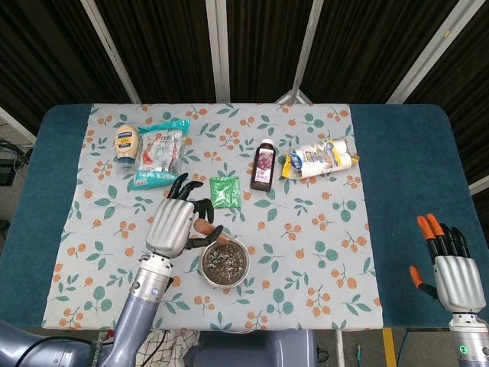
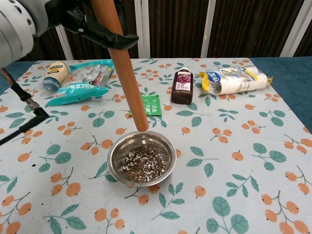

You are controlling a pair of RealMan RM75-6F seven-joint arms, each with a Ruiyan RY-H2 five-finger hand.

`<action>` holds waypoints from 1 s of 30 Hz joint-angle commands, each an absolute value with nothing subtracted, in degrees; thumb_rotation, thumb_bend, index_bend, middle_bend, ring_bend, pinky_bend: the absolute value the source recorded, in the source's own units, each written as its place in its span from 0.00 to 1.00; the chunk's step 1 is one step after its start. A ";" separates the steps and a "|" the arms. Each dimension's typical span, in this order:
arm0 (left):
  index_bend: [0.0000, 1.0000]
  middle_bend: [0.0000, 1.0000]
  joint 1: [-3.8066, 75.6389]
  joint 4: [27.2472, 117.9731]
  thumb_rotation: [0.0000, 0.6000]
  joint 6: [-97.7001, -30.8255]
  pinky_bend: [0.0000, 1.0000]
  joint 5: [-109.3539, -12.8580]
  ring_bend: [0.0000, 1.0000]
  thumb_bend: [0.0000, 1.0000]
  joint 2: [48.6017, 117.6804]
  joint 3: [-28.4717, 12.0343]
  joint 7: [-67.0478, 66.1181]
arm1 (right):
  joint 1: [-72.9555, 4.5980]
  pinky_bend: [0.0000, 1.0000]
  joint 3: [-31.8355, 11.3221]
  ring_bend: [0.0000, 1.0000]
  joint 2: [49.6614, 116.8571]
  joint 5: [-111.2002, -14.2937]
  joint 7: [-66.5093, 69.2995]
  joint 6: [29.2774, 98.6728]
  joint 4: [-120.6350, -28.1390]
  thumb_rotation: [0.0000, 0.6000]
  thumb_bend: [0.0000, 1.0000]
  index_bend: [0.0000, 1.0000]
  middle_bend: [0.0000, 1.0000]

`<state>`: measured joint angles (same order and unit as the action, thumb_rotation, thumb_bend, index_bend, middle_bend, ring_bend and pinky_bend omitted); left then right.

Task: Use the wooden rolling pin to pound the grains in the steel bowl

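Observation:
My left hand (image 1: 174,223) grips the wooden rolling pin (image 2: 123,68) near its top, and in the chest view the hand (image 2: 73,17) sits at the upper left corner. The pin hangs almost upright, its lower end lifted just above the far left rim of the steel bowl (image 2: 117,150). Crushed dark and white grains (image 2: 142,165) cover the bowl's bottom. From the head view the pin (image 1: 203,228) shows only as a short stub beside the bowl (image 1: 224,262). My right hand (image 1: 451,267) rests open at the table's near right corner, holding nothing.
Behind the bowl lie a green sachet (image 2: 150,105), a dark bottle (image 2: 183,87) and a wrapped roll pack (image 2: 234,80). A teal snack bag (image 2: 80,83) and a mayonnaise bottle (image 2: 53,74) sit at the back left. A black cable (image 2: 24,105) runs along the left side.

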<state>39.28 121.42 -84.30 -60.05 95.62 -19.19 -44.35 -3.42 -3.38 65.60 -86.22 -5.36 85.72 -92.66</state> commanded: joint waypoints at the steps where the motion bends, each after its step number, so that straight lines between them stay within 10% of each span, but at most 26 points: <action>1: 0.67 0.71 38.16 121.19 1.00 -84.68 0.00 -61.53 0.19 0.91 90.51 -19.34 -46.02 | -3.47 0.00 -3.39 0.00 65.60 -86.22 -5.33 85.65 -92.62 1.00 0.37 0.00 0.00; 17: 0.67 0.71 27.80 112.24 1.00 -81.75 0.00 -60.42 0.19 0.91 68.86 -17.74 -32.55 | -3.46 0.00 -3.29 0.00 65.78 -85.67 -6.58 85.20 -93.00 1.00 0.37 0.00 0.00; 30: 0.67 0.71 24.12 97.15 1.00 -77.77 0.00 -63.13 0.19 0.91 66.98 -10.88 -28.23 | -3.49 0.00 -3.23 0.00 65.89 -85.46 -7.19 84.94 -93.26 1.00 0.37 0.00 0.00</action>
